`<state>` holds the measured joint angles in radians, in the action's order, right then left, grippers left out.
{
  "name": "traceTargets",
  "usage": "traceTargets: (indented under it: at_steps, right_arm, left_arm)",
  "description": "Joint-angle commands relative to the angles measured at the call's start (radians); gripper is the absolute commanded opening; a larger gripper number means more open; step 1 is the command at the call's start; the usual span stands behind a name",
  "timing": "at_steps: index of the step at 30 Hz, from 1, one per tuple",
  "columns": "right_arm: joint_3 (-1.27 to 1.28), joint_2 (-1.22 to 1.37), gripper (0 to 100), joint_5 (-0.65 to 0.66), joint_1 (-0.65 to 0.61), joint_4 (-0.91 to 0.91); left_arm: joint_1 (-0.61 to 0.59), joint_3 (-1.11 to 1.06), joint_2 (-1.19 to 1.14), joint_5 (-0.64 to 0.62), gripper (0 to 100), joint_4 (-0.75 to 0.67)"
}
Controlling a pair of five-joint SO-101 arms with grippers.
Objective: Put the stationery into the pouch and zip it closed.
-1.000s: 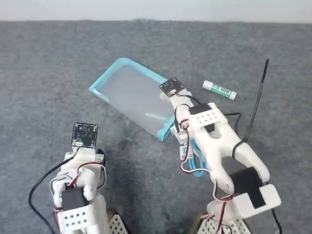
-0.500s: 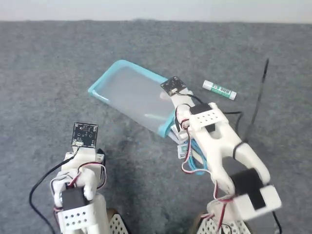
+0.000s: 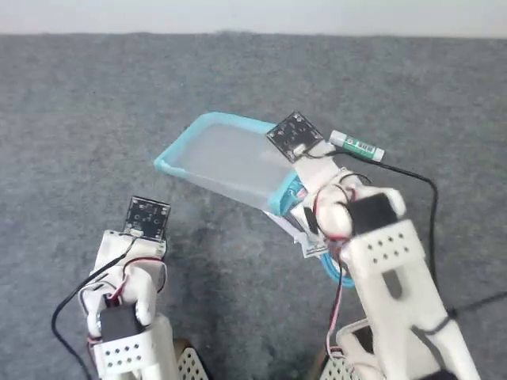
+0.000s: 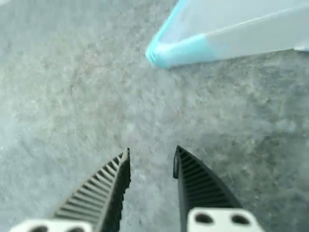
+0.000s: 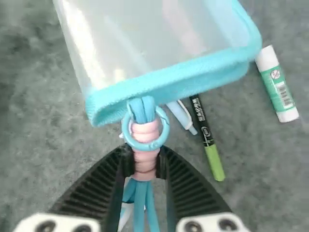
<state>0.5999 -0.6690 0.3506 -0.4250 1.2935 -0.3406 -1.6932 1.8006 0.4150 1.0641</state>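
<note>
A translucent pouch (image 3: 230, 158) with a teal edge (image 5: 174, 79) lies on the grey carpet, and its near end is raised. My right gripper (image 5: 145, 162) is shut on the pouch's pink-and-teal strap (image 5: 144, 135), just below the teal ring. Beside that end lie a black pen with a green cap (image 5: 206, 142) and a white-and-blue pen (image 5: 181, 116). A white glue stick with a green label (image 3: 356, 146) (image 5: 276, 84) rests past the pouch's far corner. My left gripper (image 4: 152, 159) hangs open over bare carpet, short of the pouch's corner (image 4: 166, 53).
Grey carpet (image 3: 95, 111) covers the whole table, with free room to the left and behind the pouch. The left arm (image 3: 127, 277) stands at the front left. A black cable (image 3: 432, 206) runs along the right arm.
My right gripper has pulled the strap up, lifting the pouch's near end and swinging the pouch. The left arm has shifted slightly forward.
</note>
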Motion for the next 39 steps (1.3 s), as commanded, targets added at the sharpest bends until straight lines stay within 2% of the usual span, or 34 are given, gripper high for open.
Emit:
traceTargets:
  at_steps: [1, 4, 7, 14, 18, 23, 27, 30, 35, 39]
  right_arm:
    - [-0.026, -0.059, 0.7, 0.02, -0.114, 0.028]
    - [-0.034, -0.007, 0.7, 0.011, -0.191, 0.018]
    - [-0.084, 0.07, 0.7, -0.006, -0.191, 0.004]
    - [-0.255, 0.196, 0.7, -0.103, -0.185, -0.004]
    - [-0.247, 0.2, 0.7, -0.12, -0.18, -0.048]
    - [-0.227, 0.197, 0.7, -0.178, -0.154, -0.104]
    - [-0.064, 0.173, 0.7, -0.241, -0.143, -0.317]
    - [0.081, 0.062, 0.6, -0.278, -0.143, -0.458]
    - [0.12, -0.108, 0.6, -0.256, -0.16, -0.392]
    - [0.121, -0.128, 0.6, -0.236, -0.225, -0.351]
  left_arm:
    - [-0.002, 0.038, 0.011, 0.04, 15, -0.064]
    - [-0.003, 0.125, 0.009, 0.037, 20, -0.029]
    - [-0.003, 0.237, -0.051, 0.035, 21, -0.014]
    - [0.015, 0.568, -0.555, -0.089, 22, -0.025]
    - [0.158, 0.716, -0.753, -0.121, 22, 0.002]
    - [0.344, 0.7, -0.666, -0.215, 23, 0.018]
    - [0.417, 0.664, -0.528, -0.213, 30, 0.074]
    - [0.448, 0.616, -0.437, -0.21, 31, 0.078]
    - [0.453, 0.595, -0.384, -0.21, 31, 0.077]
    - [0.453, 0.524, -0.43, -0.215, 31, -0.032]
